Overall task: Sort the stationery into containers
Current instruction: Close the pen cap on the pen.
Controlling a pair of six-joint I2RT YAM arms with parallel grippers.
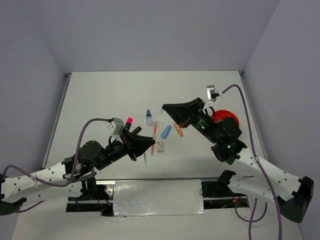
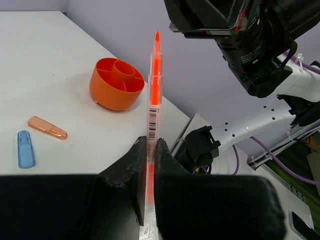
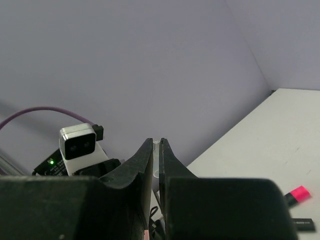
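My left gripper (image 1: 151, 143) (image 2: 151, 142) is shut on the thin orange pen (image 1: 154, 131) (image 2: 154, 85), which sticks out past the fingertips with its orange tip bare. My right gripper (image 1: 164, 107) (image 3: 156, 142) hangs above the table just past the pen's tip and is shut on a small clear tube that looks like a pen cap (image 3: 156, 150). The orange bowl (image 1: 227, 119) (image 2: 116, 84) with inner dividers stands at the right, partly behind the right arm. The blue marker (image 1: 166, 132) (image 2: 25, 149) and the peach marker (image 1: 178, 130) (image 2: 47, 128) lie between the grippers.
The blue-capped clear bottle (image 1: 148, 118), the pink-capped highlighter (image 1: 128, 121) (image 3: 299, 193) and the white eraser block (image 1: 160, 146) lie on the white table (image 1: 100, 100). A thin silver pen (image 1: 145, 159) lies near the left gripper. Walls close the table on three sides.
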